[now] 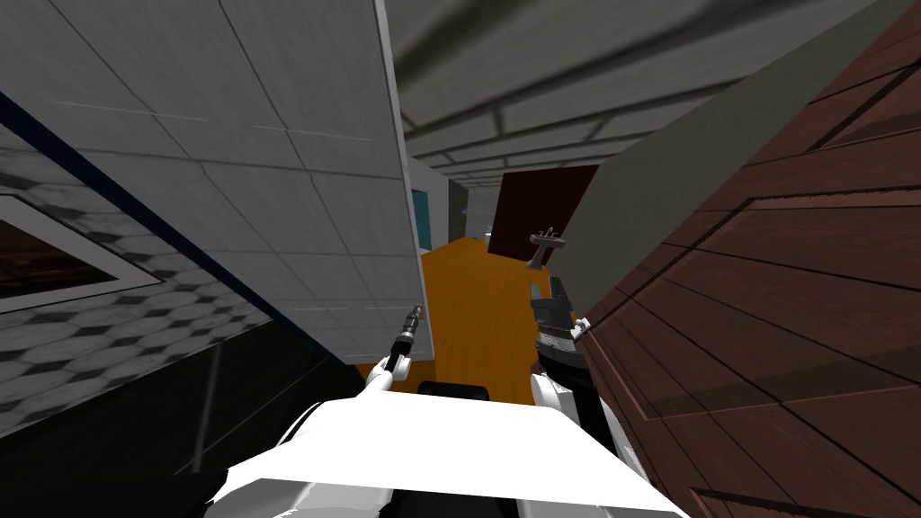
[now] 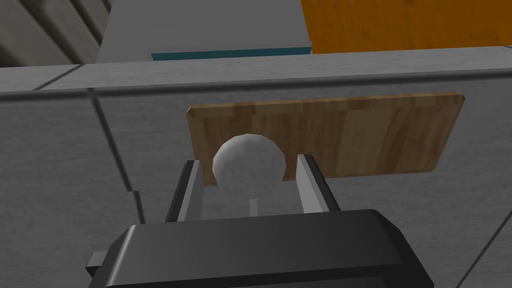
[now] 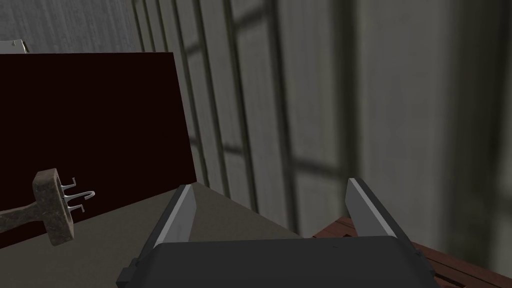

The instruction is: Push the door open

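Observation:
The grey panelled door (image 1: 270,180) stands on my left, its free edge (image 1: 423,297) beside an orange floor (image 1: 477,306). A wooden plate (image 2: 350,135) on the door (image 2: 60,165) carries a round pale grey knob (image 2: 248,162). My left gripper (image 2: 248,167) has its fingers (image 2: 192,190) open around the knob, one at each side. In the head view, the left gripper (image 1: 412,317) sits at the door's edge. My right gripper (image 3: 270,195) is open and holds nothing; in the head view it (image 1: 553,297) hangs by the brown wall panel.
A brown wood-panelled surface (image 1: 773,297) runs close along my right. A dark red panel (image 1: 540,202) stands ahead across the orange floor. A pedestal sink with a metal tap (image 3: 52,207) sticks up near the right gripper. A checked wall with a framed picture (image 1: 54,261) lies far left.

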Controlling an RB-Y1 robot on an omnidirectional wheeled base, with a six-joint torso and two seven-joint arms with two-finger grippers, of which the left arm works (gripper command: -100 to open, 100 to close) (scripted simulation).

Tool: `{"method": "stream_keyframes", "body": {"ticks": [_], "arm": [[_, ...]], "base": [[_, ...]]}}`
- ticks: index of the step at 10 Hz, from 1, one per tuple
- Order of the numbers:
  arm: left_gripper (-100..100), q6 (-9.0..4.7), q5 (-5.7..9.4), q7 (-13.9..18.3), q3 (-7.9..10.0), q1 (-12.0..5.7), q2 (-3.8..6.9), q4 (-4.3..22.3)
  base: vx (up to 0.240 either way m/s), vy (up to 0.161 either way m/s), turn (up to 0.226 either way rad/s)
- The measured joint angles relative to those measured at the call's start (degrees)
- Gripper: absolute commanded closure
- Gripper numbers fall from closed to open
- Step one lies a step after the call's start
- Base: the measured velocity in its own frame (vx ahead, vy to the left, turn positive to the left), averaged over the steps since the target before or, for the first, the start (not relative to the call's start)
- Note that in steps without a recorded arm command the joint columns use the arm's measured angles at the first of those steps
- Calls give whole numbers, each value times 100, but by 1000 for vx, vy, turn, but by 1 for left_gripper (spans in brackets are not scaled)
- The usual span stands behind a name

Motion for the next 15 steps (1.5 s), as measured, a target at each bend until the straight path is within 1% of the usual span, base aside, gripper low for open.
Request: {"method": "stream_keyframes", "body": {"ticks": [4,5,6,8,9,10,11,12,13,14,15], "arm": [[100,18,0,-4,2,8,4,11],[100,20,0,-4,2,10,3,12],[100,68,12,-11,18,71,-9,-41],[100,116,57,-41,78,106,-12,-59],[100,102,88,-56,120,100,11,-54],[100,29,127,-73,172,20,46,91],[100,-145,187,-138,259,-181,81,461],[100,-182,197,-140,271,-175,111,482],[100,-9,173,-103,241,5,85,119],[100,34,202,-112,277,22,79,91],[100,169,233,-150,321,109,35,-85]], "base": [[-11,-2,1],[110,-22,21],[167,-35,42],[185,-42,35],[194,-24,38],[212,-22,44],[150,-12,7],[51,5,-10],[104,-29,31],[199,-32,62],[205,-53,59]]}}
